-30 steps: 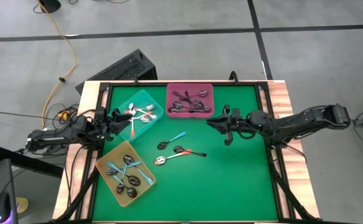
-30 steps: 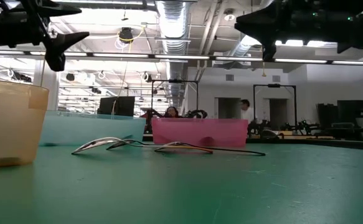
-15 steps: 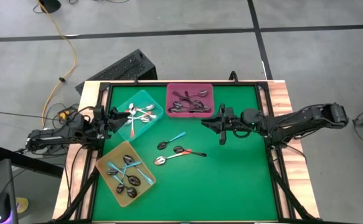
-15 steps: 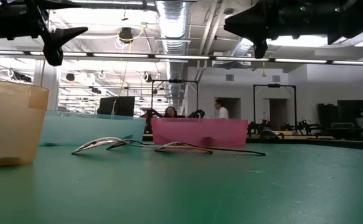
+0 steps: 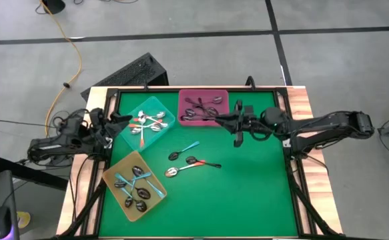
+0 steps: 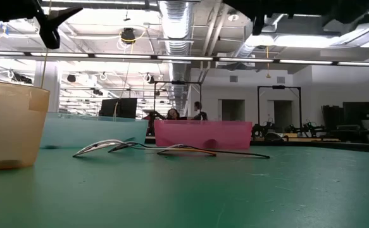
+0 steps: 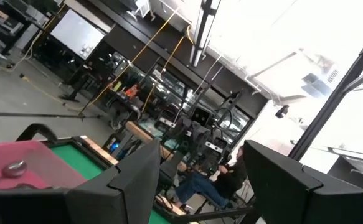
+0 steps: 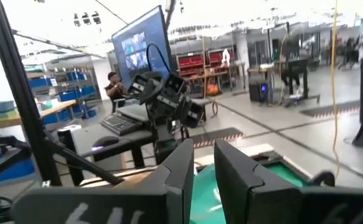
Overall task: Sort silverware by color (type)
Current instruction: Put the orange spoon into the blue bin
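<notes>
Three spoons lie on the green mat: a light-blue-handled one point(image 5: 184, 151), a dark one point(image 5: 205, 162) and an orange-red-handled one point(image 5: 183, 169). The teal tray point(image 5: 164, 109) holds orange-handled spoons, the pink tray point(image 5: 222, 97) dark ones and the yellow tray point(image 5: 114, 173) blue ones. My left gripper point(image 5: 119, 119) is open at the teal tray's left side, high above the table point(image 7: 200, 155). My right gripper point(image 5: 214, 119) hovers over the pink tray's near right corner. Its fingers are closed to a narrow slit point(image 8: 204, 149). My right gripper is shut to a thin slit, level, with its fingers point(image 8: 181, 165) pointing toward the table's left. The fingertips hide the place of contact in the wrist view. In the high view it is lost against the dark spoons in the tray. The gripper is well clear of the table.
The mat's right half and near right part point(image 5: 254, 193) are bare. Black rails frame the mat, with wooden table edges point(image 5: 301, 100) outside them. In the low view the spoons point(image 6: 171, 150) lie in front of the pink tray point(image 6: 203, 134). People show far back in the room.
My left gripper has drawn back from over the teal tray toward the table's left edge and has risen. My right gripper has moved left and toward the far edge, from over the bare mat to the pink tray's near right corner, also rising. The three spoons on the mat have stayed put.
</notes>
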